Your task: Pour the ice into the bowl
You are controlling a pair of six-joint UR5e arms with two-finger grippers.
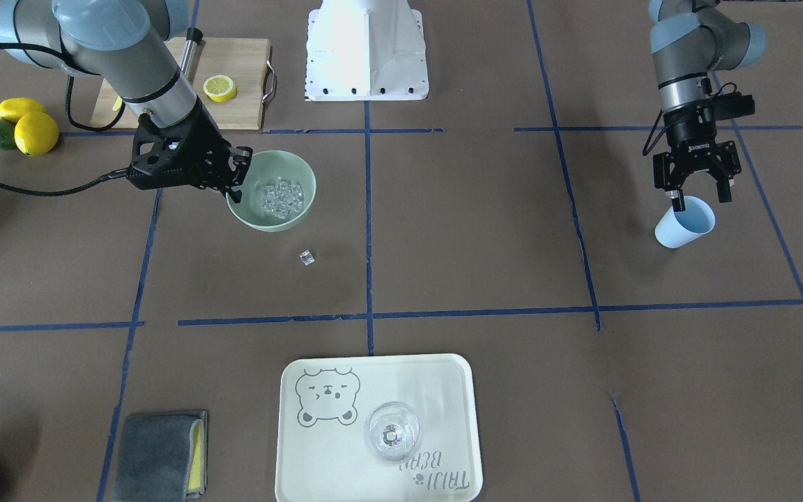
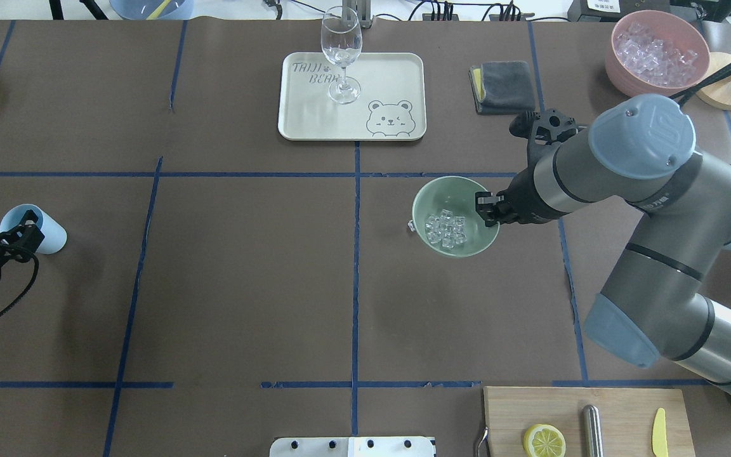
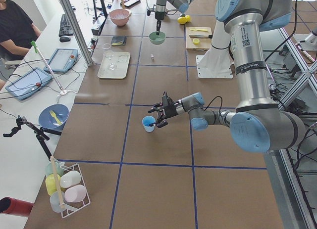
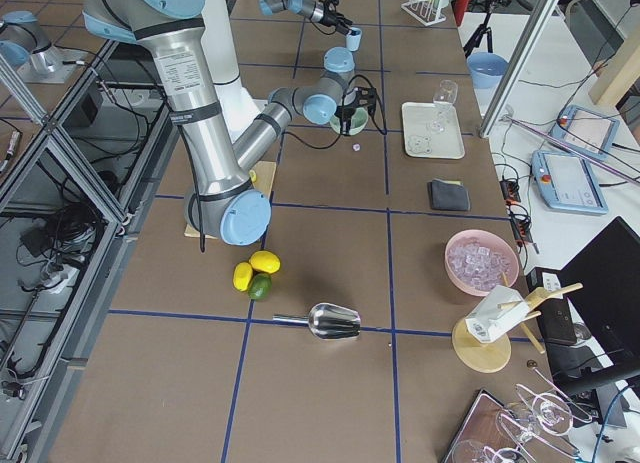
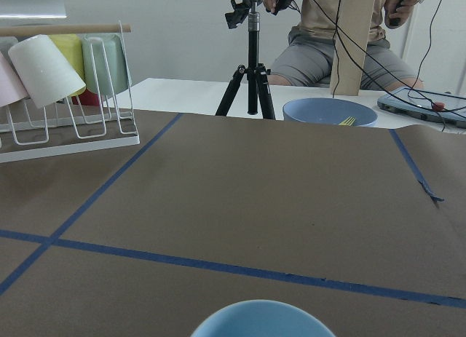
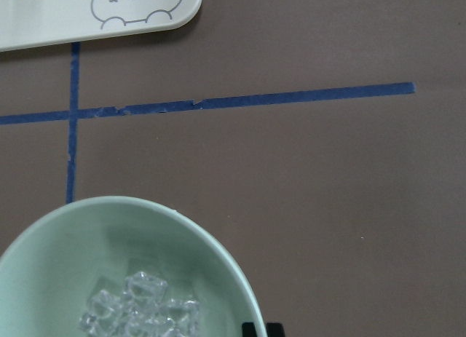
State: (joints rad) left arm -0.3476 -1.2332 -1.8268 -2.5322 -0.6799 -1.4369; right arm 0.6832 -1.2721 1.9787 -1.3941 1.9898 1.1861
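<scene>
The pale mint-green bowl (image 1: 302, 178) stands left of centre in the front-facing view, with a heap of clear ice (image 1: 281, 197) inside it. My right gripper (image 1: 234, 187) is shut on the bowl's rim (image 2: 491, 231); its fingertips (image 6: 251, 328) show beside the rim in the right wrist view. One stray ice cube (image 1: 307, 259) lies on the table just in front of the bowl. Far off on the other side, a light blue cup (image 1: 686, 224) stands on the table. My left gripper (image 1: 701, 201) is open, a finger on either side of the cup's top.
A tray (image 1: 318, 453) with a clear glass (image 1: 392, 432) lies at the operators' edge, a grey cloth (image 1: 157, 453) beside it. A cutting board (image 1: 234, 63) with a lemon slice, lemons (image 1: 32, 129) and a pink bowl (image 2: 616, 60) of ice sit on my right side.
</scene>
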